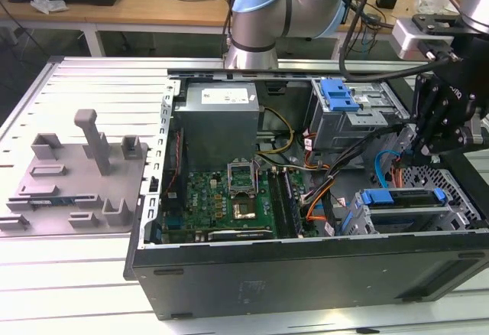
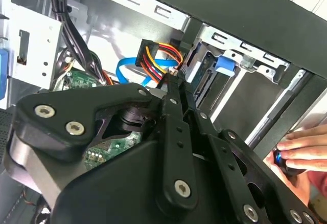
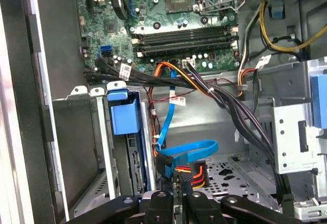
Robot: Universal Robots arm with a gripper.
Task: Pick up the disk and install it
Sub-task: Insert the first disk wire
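Observation:
The disk (image 1: 401,211), silver in its bright blue bracket, sits in the drive cage at the case's front corner, on the exterior view's right. In the first wrist view the disk (image 3: 137,165) shows edge-on in its bay, under a blue bracket tab (image 3: 124,116). My gripper (image 1: 416,151) hangs inside the case just above and beside that cage. The fingers (image 2: 176,88) are pressed together, shut on a cable connector (image 3: 188,175) with red, yellow and orange wires. A blue flat cable (image 3: 189,150) loops to that connector. The connector is held apart from the disk's rear.
A grey power supply box (image 1: 218,117) and the motherboard (image 1: 221,197) fill the case's left half. A blue ribbed latch (image 1: 338,94) tops the upper drive cage. Black cable bundles (image 3: 230,106) cross the bay. A person's hands hold a small black device beyond the case. A grey fixture plate (image 1: 76,174) lies on the exterior view's left.

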